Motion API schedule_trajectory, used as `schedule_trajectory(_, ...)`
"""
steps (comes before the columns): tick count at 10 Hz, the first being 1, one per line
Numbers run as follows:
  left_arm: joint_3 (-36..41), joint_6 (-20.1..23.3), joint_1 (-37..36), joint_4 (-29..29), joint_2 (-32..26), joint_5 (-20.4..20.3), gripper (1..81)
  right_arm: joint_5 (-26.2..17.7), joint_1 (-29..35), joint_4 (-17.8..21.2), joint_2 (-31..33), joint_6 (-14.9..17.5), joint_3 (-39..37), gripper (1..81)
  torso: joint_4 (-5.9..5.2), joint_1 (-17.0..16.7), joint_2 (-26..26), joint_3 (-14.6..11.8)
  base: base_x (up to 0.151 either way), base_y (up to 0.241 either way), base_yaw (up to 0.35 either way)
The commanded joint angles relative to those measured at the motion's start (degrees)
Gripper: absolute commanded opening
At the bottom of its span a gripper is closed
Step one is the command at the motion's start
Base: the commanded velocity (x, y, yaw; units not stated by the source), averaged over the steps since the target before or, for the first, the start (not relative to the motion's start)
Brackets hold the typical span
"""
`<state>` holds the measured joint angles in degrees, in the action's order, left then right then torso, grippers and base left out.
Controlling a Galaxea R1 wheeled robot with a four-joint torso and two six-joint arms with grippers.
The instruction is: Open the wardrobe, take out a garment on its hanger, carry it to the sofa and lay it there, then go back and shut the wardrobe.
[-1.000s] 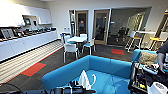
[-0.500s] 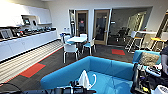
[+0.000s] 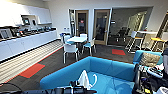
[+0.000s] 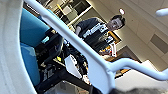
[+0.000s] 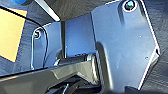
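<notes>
- Left arm is carrying the plain white soft T-shirt point(image 3: 84, 79) on its thin pale plastic hanger point(image 4: 100, 67), low in front of the bright blue upholstered sofa point(image 3: 110, 68); the jaws' state I cannot tell.
- Risk, as judged: the thin fabric could be sliding off the hanger, or snagging on the sofa's high back.
- Person point(image 4: 100, 35) is standing near the sofa.
- Right gripper: jaws hidden behind the robot's dark plate.

We see a bright blue sofa point(image 3: 105, 70), a white garment point(image 3: 83, 79) on a white hanger point(image 4: 100, 67), dark grey carpet point(image 3: 57, 62) with red patches, white chairs point(image 3: 70, 49), and a mottled tan-grey cushion point(image 3: 149, 59).
</notes>
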<state>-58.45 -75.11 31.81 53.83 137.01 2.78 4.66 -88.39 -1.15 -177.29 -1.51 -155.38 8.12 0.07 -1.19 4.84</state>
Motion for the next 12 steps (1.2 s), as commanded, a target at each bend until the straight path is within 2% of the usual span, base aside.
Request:
schedule_trajectory(1,2.6,0.8,-8.2,1.9,-0.3,-2.0,1.0,-3.2,2.0,0.4,-0.5,0.1,0.4,81.1,0.0,0.0,0.0,2.3,0.0,0.0,0.0)
schedule_trajectory(2,2.6,0.8,-8.2,1.9,-0.3,-2.0,1.0,-3.2,2.1,0.4,-0.5,0.1,0.4,81.1,0.0,0.0,0.0,5.4,0.0,0.0,0.0)
schedule_trajectory(5,0.7,0.8,-9.4,1.5,2.7,-2.0,1.0,-3.2,2.2,0.4,-0.5,0.1,0.4,81.1,0.0,-0.1,0.0,9.5,0.0,0.0,0.0)
schedule_trajectory(6,-0.6,0.7,-11.0,0.8,5.3,-2.0,1.0,-3.2,2.3,0.4,-0.5,0.1,0.4,81.1,0.0,-0.1,0.0,6.2,0.0,0.0,0.0)
schedule_trajectory(7,-1.6,0.6,-13.0,0.7,6.7,-1.9,1.0,-3.3,2.3,0.3,-0.5,0.1,0.4,81.1,0.0,0.0,0.0,7.8,0.0,0.0,0.0)
schedule_trajectory(9,-4.8,-2.1,-17.1,0.7,5.9,-2.8,1.0,-3.3,2.4,0.3,-0.5,0.2,0.4,81.1,0.0,0.0,0.0,8.8,0.0,0.0,0.0)
schedule_trajectory(12,-10.1,-6.7,-22.4,0.7,4.8,-6.2,1.0,-3.4,2.8,0.2,-0.6,0.2,0.4,81.1,0.0,0.0,0.0,8.7,0.0,0.0,0.0)
